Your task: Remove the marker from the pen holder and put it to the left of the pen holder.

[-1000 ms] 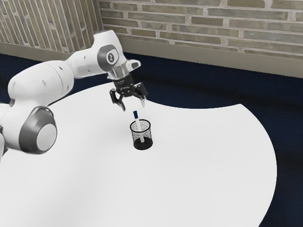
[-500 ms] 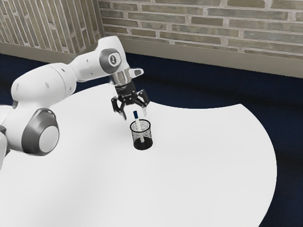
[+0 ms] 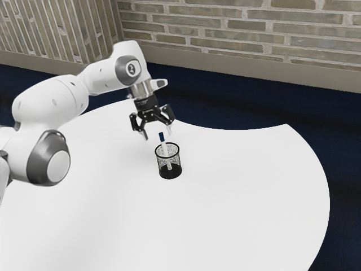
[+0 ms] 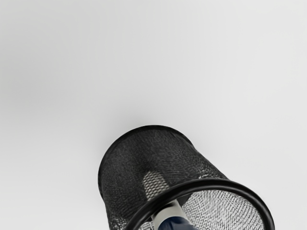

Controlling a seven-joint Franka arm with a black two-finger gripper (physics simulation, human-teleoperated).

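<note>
Drawn slightly up from the blue-capped marker [image 3: 164, 149] in the black mesh pen holder [image 3: 176, 162] — with open, empty fingers [image 3: 145, 135] — and so probably needing realignment, then descent.

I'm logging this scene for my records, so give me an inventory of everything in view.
marker: one, white with a blue end up, leaning in the pen holder
pen holder: one, black mesh, standing on the table
table: one, white, under the pen holder
floor: one, dark blue, beyond the table
brick walls: two faces, grey-tan, behind the floor
baseboard: beige, along the walls' foot
arm: one, white and grey, reaching in from the exterior view's left
gripper: one, black, open, near the marker's top
</note>
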